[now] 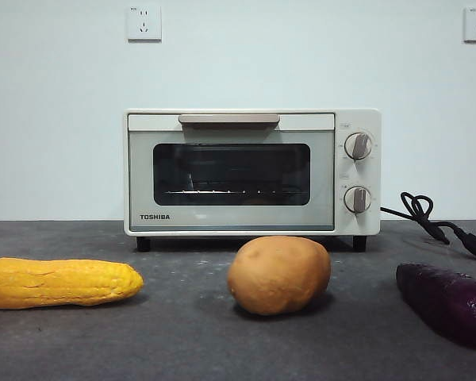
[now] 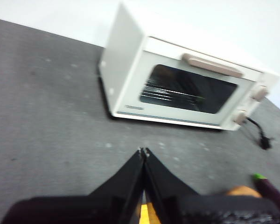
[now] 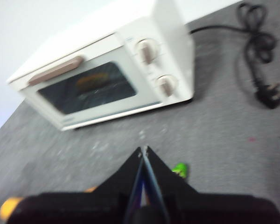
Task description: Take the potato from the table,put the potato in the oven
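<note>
The tan-orange potato [image 1: 279, 274] lies on the dark grey table [image 1: 182, 333] in front of the oven [image 1: 252, 173], whose door is closed. In the left wrist view the oven [image 2: 186, 84] stands ahead, and only an orange sliver of the potato [image 2: 242, 191] peeks over the jaw. My left gripper [image 2: 143, 151] is shut and empty, high above the table. My right gripper [image 3: 143, 149] is also shut and empty, facing the oven [image 3: 107, 79] from the knob side. Neither gripper appears in the front view.
A yellow corn cob [image 1: 59, 282] lies at the left and a dark purple eggplant at the right of the potato. A black power cord with plug [image 1: 436, 218] trails from the oven's right side, and it also shows in the right wrist view as the cord [image 3: 259, 51].
</note>
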### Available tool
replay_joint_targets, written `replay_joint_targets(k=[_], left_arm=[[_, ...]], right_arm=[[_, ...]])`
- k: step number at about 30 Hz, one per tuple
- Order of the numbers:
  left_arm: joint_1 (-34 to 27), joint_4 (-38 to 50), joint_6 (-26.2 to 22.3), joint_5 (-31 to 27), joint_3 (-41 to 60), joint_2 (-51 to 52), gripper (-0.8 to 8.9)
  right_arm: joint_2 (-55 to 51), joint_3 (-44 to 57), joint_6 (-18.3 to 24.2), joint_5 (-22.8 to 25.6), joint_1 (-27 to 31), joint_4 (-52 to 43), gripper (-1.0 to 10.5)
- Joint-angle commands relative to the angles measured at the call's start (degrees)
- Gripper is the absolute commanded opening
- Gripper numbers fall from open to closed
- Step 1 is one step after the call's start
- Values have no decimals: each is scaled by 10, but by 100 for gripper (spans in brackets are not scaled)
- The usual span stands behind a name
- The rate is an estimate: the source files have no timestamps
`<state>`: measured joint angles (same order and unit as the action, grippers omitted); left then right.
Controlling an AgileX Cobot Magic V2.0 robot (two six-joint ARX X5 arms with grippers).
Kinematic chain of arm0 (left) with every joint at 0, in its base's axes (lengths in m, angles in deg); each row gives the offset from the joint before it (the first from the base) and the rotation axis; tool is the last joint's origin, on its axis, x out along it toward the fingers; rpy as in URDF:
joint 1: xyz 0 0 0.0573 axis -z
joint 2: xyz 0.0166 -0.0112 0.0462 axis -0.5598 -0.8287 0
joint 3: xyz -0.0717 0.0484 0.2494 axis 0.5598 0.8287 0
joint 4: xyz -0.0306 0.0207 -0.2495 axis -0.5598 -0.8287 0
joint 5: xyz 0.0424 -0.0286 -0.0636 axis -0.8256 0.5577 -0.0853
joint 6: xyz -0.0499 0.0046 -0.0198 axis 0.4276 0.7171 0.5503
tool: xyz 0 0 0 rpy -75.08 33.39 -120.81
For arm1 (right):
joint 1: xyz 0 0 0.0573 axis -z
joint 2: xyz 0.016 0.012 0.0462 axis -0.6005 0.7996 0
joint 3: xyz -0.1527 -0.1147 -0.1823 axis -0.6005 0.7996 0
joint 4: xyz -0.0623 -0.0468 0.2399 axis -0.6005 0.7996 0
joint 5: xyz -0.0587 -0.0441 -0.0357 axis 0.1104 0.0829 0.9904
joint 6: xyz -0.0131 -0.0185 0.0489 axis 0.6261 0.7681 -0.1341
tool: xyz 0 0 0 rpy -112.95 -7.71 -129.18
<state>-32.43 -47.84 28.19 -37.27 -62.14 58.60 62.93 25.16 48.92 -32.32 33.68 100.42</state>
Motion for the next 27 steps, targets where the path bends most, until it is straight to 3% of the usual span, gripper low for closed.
replay_joint_targets(k=[1,10,15,21,23,27], left_arm=[[-1,-21,-23,30,-48,-44,-7],[-1,-134,-112,132,-200,-149,-8],[0,-184,-142,156,-246,-166,-8],[0,-189,-147,156,-254,-166,-8],[0,-190,-147,156,-254,-166,-8],[0,-190,-147,156,-254,-166,-8]], right_arm=[[47,-58,47,-47,0,39,-12],[189,-269,182,-171,-9,248,-12],[230,-356,247,-175,-30,349,-12],[235,-371,254,-175,-40,367,17],[235,-371,250,-175,-40,367,134],[235,-371,232,-175,-40,366,585]])
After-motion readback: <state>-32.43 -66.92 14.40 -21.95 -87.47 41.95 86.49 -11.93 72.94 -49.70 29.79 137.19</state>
